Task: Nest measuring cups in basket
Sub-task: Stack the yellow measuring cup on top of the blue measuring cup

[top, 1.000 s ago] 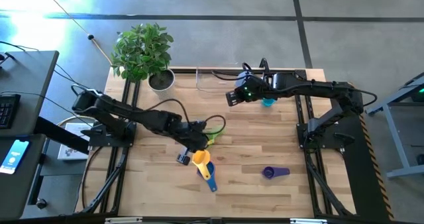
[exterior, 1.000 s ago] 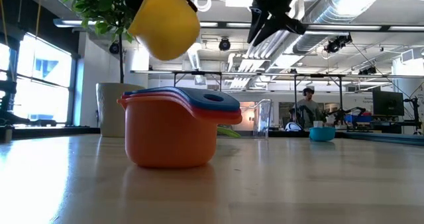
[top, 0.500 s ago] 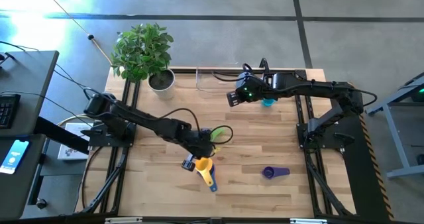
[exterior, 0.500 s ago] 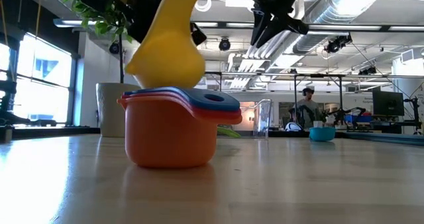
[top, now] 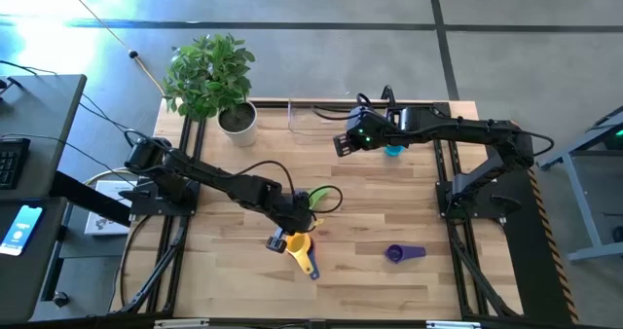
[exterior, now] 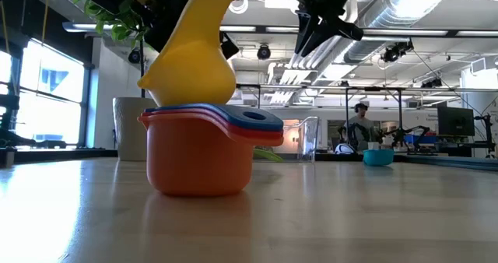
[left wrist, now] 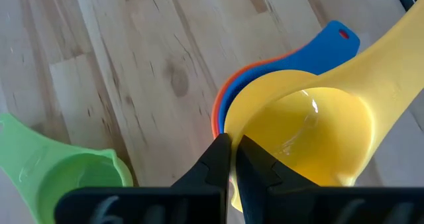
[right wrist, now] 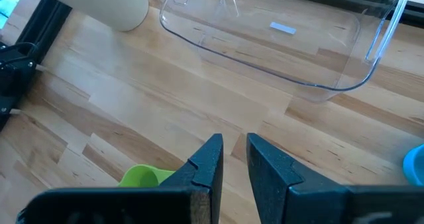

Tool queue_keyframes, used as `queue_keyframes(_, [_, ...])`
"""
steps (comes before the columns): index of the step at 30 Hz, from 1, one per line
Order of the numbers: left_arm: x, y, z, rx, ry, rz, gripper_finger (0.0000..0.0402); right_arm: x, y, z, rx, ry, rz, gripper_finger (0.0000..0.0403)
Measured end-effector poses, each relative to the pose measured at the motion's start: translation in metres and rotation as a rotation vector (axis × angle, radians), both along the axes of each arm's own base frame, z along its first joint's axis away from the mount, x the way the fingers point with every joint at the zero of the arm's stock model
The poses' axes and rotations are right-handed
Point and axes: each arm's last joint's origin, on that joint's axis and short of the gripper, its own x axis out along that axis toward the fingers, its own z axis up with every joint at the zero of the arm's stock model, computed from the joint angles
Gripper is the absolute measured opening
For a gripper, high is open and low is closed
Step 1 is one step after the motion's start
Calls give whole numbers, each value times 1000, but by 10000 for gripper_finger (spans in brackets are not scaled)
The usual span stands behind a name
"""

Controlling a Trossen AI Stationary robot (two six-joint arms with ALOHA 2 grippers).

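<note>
Seven small round plastic measuring cups can be counted: an orange cup (exterior: 198,158) standing on the wooden table (top: 370,222) with a red one and a blue one (left wrist: 331,42) nested inside it, a yellow cup (exterior: 194,57) tilted on top of that stack, a green cup (left wrist: 73,177) lying just beside the stack, a purple cup (top: 401,254) well apart toward the table's near right, and a light blue cup (top: 393,151) near the far right edge. One clear rectangular plastic basket (right wrist: 278,42) sits at the far edge beside one white plant pot (top: 238,118). The left gripper (left wrist: 232,161) has its fingers pressed together, pinching the yellow cup's rim over the stack. The right gripper (right wrist: 232,161) hangs above the table near the basket, its fingers a narrow gap apart and holding nothing.
</note>
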Motion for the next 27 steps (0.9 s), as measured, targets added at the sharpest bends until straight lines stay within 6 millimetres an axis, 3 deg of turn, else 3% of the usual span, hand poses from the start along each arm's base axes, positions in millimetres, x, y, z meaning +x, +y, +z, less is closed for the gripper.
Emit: queue_keyframes(27, [2, -2, -4, -53, 18, 6, 33, 0, 0, 0, 1, -1, 2, 60])
